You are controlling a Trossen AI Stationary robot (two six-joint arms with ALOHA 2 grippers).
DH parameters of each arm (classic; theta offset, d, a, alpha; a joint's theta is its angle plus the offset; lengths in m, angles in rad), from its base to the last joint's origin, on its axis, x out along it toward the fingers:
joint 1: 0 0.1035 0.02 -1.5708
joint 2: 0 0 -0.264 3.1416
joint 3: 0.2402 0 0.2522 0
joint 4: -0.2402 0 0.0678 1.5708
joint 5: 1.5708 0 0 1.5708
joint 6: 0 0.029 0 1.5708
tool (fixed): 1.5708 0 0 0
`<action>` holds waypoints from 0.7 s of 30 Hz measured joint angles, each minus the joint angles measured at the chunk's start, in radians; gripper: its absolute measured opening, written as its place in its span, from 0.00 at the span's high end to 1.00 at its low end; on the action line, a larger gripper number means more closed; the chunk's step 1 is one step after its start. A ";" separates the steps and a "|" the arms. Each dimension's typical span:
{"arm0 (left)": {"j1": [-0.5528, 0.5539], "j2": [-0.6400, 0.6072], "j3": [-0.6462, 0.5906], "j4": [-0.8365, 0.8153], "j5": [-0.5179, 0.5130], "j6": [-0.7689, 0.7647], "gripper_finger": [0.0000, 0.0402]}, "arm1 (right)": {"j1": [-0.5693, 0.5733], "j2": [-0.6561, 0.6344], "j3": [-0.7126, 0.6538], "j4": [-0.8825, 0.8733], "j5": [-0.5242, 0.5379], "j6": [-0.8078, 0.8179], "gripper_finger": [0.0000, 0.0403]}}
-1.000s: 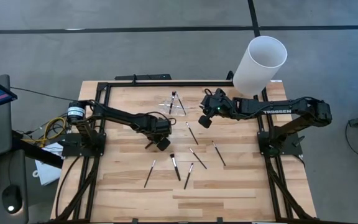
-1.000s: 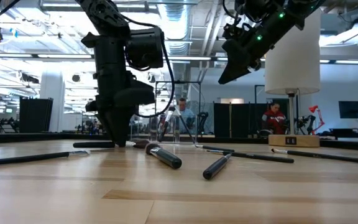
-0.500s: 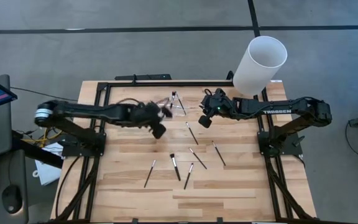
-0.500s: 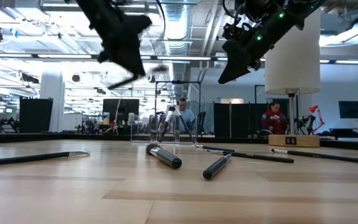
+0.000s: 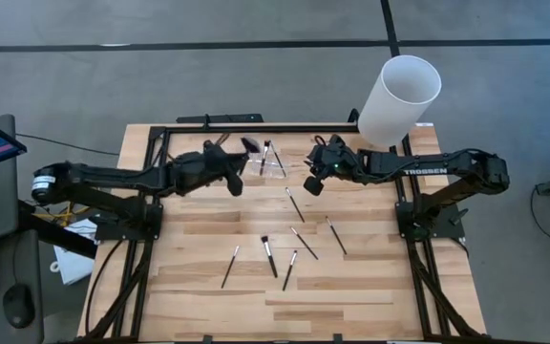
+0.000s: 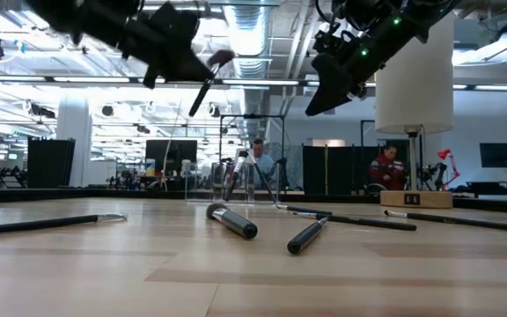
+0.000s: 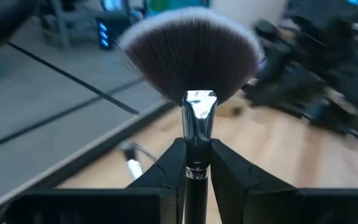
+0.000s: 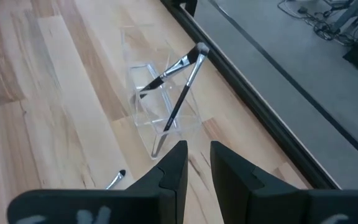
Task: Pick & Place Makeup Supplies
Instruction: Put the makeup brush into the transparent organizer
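Note:
My left gripper (image 5: pixel 238 162) hangs above the table's far middle, shut on a fan brush whose wide dark fluffy head (image 7: pixel 191 53) points toward the clear holder (image 5: pixel 271 161). Two slim brushes (image 8: pixel 180 81) lean inside that holder. Several thin black makeup brushes (image 5: pixel 295 204) (image 5: pixel 268 256) lie flat on the wooden table. My right gripper (image 8: pixel 199 155) hovers just right of the holder, pointing down at it. Its fingers stand a narrow gap apart with nothing between them. My left gripper pinches the fan brush's black handle just below the silver ferrule (image 7: pixel 196 169) between its two fingers. The brush is lifted clear of the table and tilted, its head (image 6: pixel 221 59) uppermost and the handle's free end (image 6: pixel 193 111) slanting down below the fingers.
A tall white cylinder (image 5: pixel 399 100) stands at the far right corner. A black frame (image 5: pixel 208 128) runs along the table's edges. Bare wood lies at the near edge, below the loose brushes. People stand in the room beyond the table.
My left gripper has risen from the table's middle and gone toward the far edge and the holder. It has tipped from pointing down to nearly level. The fan brush came up with it, lifted clear, its head now raised.

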 joint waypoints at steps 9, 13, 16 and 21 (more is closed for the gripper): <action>0.180 0.011 -0.213 0.369 0.006 -0.009 0.86 | -0.008 0.041 0.000 0.042 -0.002 -0.010 0.85; 0.214 0.058 -0.252 0.480 0.009 -0.056 0.86 | -0.011 0.058 0.001 0.076 -0.002 -0.026 0.85; 0.212 0.117 -0.259 0.567 0.031 -0.058 0.86 | -0.015 0.071 0.000 0.098 -0.004 -0.033 0.85; 0.208 0.254 -0.255 0.720 0.031 -0.058 0.86 | -0.015 0.069 0.000 0.108 -0.004 -0.035 0.85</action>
